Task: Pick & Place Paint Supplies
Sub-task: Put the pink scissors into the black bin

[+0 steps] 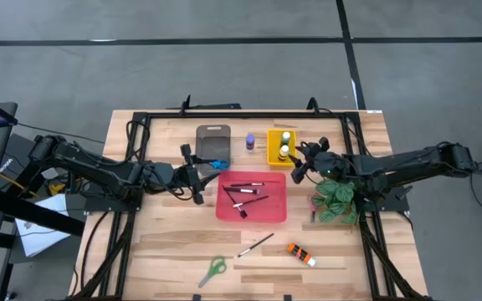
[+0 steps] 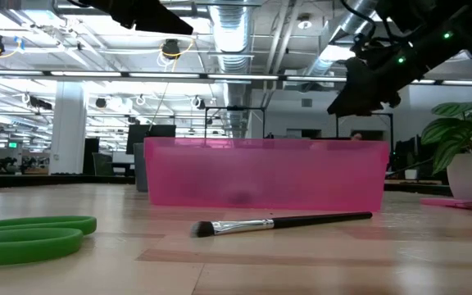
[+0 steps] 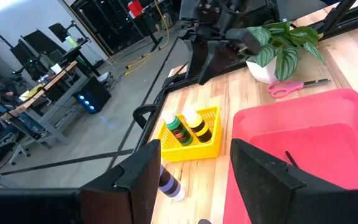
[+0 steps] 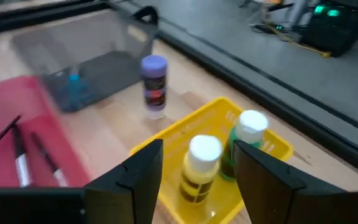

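Right gripper [image 1: 298, 166] is held spread and empty beside the yellow tray [image 1: 281, 147]; left gripper [image 1: 196, 173] likewise spread. Between placements; the orange tube [image 1: 300, 253] is judged next.

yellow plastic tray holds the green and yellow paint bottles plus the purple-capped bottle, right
Not quite. The yellow plastic tray holds only the green paint bottle and the yellow paint bottle. The purple-capped bottle stands on the wooden table beside the tray, as the high view shows.
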`<state>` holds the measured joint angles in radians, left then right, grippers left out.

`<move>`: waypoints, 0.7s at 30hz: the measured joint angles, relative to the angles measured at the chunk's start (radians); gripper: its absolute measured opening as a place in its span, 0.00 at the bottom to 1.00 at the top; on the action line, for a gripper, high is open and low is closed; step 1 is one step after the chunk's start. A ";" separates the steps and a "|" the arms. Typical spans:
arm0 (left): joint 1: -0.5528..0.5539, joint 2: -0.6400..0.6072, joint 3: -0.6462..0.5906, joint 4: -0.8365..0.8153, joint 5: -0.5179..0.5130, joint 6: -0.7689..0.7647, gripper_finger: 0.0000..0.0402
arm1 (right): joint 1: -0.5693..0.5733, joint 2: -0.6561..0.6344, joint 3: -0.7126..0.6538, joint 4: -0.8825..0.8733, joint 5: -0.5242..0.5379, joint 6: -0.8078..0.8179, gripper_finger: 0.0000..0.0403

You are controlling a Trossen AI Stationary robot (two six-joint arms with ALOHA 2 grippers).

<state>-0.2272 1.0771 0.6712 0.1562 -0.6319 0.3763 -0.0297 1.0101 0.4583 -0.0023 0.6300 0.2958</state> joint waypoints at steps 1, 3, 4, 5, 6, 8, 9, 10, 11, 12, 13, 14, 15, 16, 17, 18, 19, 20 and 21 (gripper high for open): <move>0.000 0.000 0.000 0.000 0.000 0.000 0.47 | 0.007 -0.005 0.000 -0.004 -0.020 -0.005 0.46; 0.000 0.000 0.000 0.000 0.000 0.000 0.47 | 0.018 -0.019 0.000 -0.014 -0.063 -0.005 0.46; 0.000 0.000 0.000 0.000 0.000 0.000 0.47 | 0.025 -0.025 0.001 -0.014 -0.086 -0.004 0.45; 0.000 0.000 0.000 0.000 0.000 0.000 0.47 | 0.033 -0.031 0.007 -0.027 -0.103 -0.002 0.45; 0.000 0.000 0.000 0.000 0.000 0.000 0.47 | 0.040 -0.034 0.017 -0.040 -0.115 0.008 0.44; 0.000 0.000 0.000 0.000 -0.001 0.000 0.47 | 0.057 -0.037 0.048 -0.088 -0.141 0.030 0.43; 0.000 0.000 0.000 0.000 -0.001 0.000 0.47 | 0.066 -0.038 0.066 -0.119 -0.158 0.047 0.42; 0.000 0.000 0.000 0.000 -0.001 0.000 0.47 | 0.077 -0.038 0.086 -0.159 -0.175 0.070 0.42; 0.000 0.000 0.000 -0.001 -0.001 0.000 0.47 | 0.087 -0.037 0.104 -0.201 -0.193 0.100 0.41; 0.000 0.000 0.000 -0.003 -0.002 0.001 0.47 | 0.099 -0.032 0.124 -0.244 -0.209 0.141 0.40; 0.000 0.000 0.000 -0.005 -0.005 0.005 0.47 | 0.112 -0.026 0.143 -0.284 -0.227 0.191 0.40; 0.000 0.000 0.000 -0.006 -0.005 0.005 0.47 | 0.124 -0.018 0.161 -0.330 -0.246 0.243 0.39; 0.000 -0.001 0.000 -0.006 -0.005 0.006 0.47 | 0.138 -0.010 0.179 -0.382 -0.255 0.298 0.38; 0.000 -0.001 0.000 -0.005 -0.005 0.006 0.47 | 0.150 0.002 0.196 -0.430 -0.260 0.359 0.37; 0.000 -0.001 0.000 -0.005 -0.006 0.007 0.47 | 0.161 0.017 0.212 -0.476 -0.262 0.416 0.37; 0.000 -0.001 0.000 -0.005 -0.008 0.007 0.47 | 0.169 0.030 0.223 -0.522 -0.262 0.463 0.36; 0.000 -0.001 0.000 -0.003 -0.016 0.007 0.47 | 0.176 0.044 0.233 -0.560 -0.263 0.505 0.35; 0.000 -0.001 0.000 -0.001 -0.022 0.008 0.47 | 0.182 0.060 0.242 -0.583 -0.262 0.538 0.35; 0.000 -0.001 0.000 0.000 -0.025 0.008 0.47 | 0.188 0.077 0.249 -0.593 -0.262 0.564 0.34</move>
<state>-0.2269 1.0759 0.6716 0.1560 -0.6572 0.3842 0.1581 1.0867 0.7071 -0.5953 0.3676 0.8593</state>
